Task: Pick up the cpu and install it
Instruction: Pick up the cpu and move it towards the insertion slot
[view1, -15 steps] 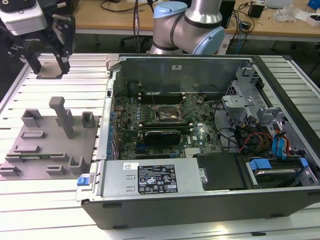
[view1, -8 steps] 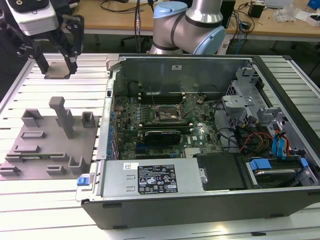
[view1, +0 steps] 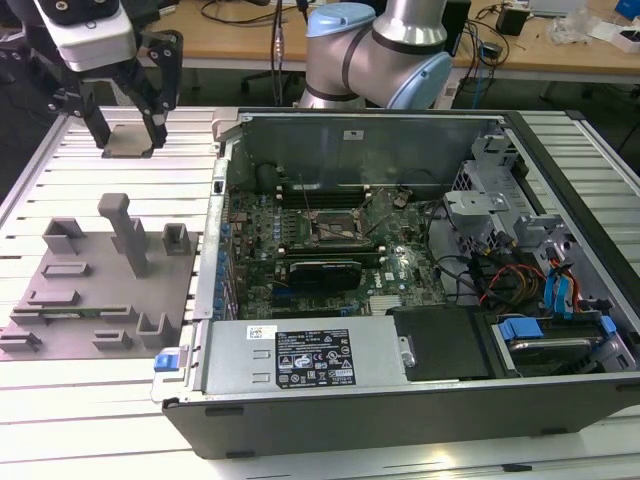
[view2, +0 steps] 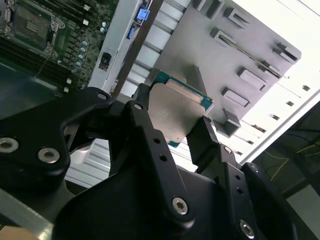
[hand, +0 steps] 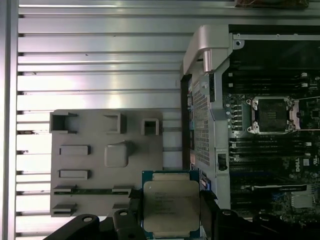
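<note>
The pincer (view1: 128, 133) is hanging raised over the worktop (view1: 100, 420) at the exterior view's left, fingers pointing down, clamping the cpu (view1: 128, 145) by two opposite edges. The chip is held flat, near the grey tray (hand: 100, 150) and well apart from the motherboard socket (hand: 270, 115).

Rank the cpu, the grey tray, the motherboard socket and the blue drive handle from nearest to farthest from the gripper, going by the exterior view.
1. cpu: held in the gripper.
2. grey tray: on the table, exterior view's left.
3. motherboard socket: inside the case, middle.
4. blue drive handle: in the case, exterior view's right.
</note>
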